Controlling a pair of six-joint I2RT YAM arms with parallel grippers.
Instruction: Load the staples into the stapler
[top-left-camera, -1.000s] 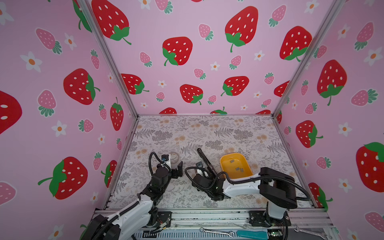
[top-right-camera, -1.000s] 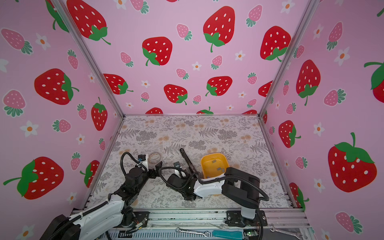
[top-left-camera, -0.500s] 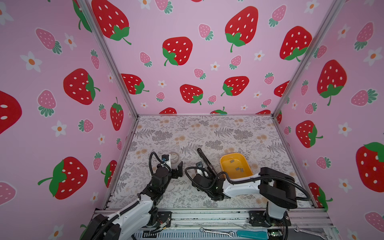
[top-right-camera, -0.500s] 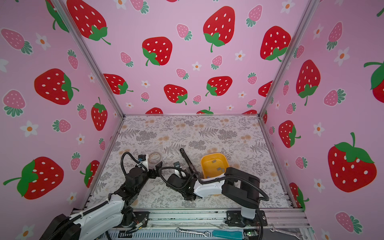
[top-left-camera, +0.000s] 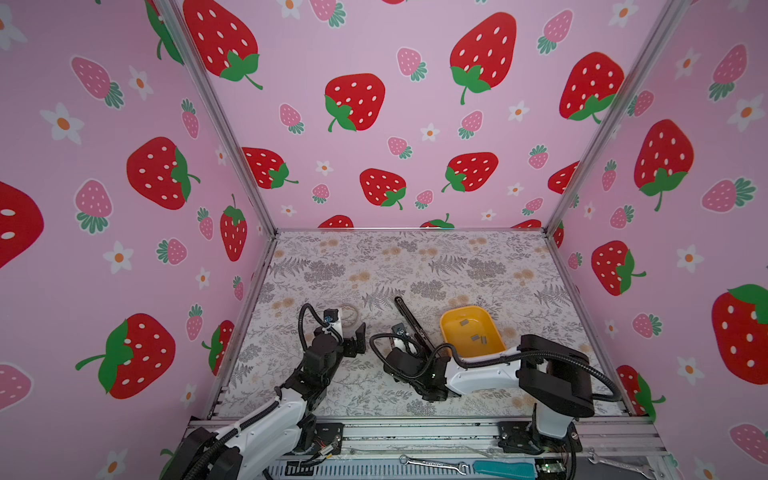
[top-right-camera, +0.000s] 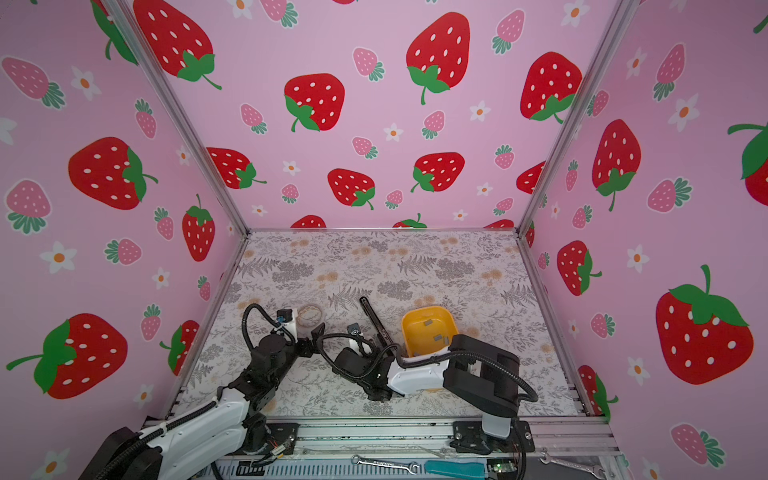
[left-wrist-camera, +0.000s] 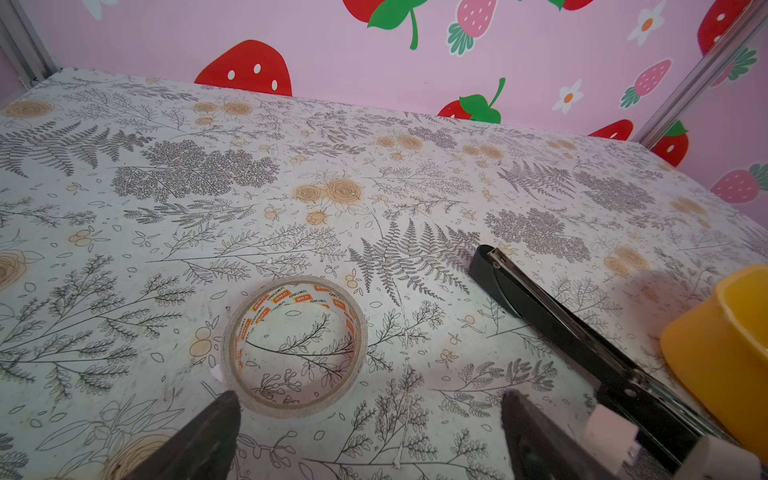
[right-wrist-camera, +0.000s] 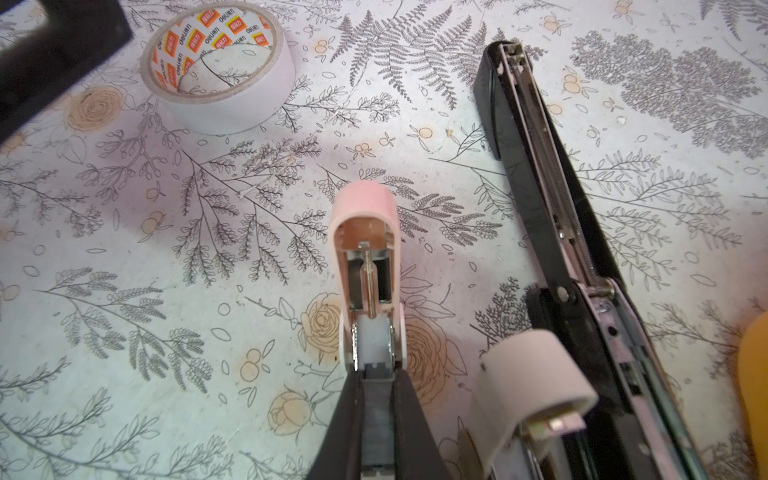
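A small pink stapler (right-wrist-camera: 365, 249) lies open on the floral mat, its lid flipped forward and its metal channel bare. My right gripper (right-wrist-camera: 376, 376) sits at the channel's rear end, shut on a grey strip of staples (right-wrist-camera: 376, 415) in line with the channel. In both top views the right wrist (top-left-camera: 411, 365) hides the pink stapler. More staples (top-left-camera: 464, 321) lie in the yellow bowl (top-left-camera: 494, 332). My left gripper (left-wrist-camera: 370, 401) hovers open over the mat with nothing between its fingers, one fingertip (left-wrist-camera: 226, 409) beside the tape roll.
A long black stapler (right-wrist-camera: 540, 199) lies open between the pink stapler and the yellow bowl (left-wrist-camera: 723, 353). A pale rounded piece (right-wrist-camera: 528, 374) rests against it. A tape roll (left-wrist-camera: 295, 345) lies on the mat at the left. Wrenches (top-left-camera: 432, 462) lie on the front rail.
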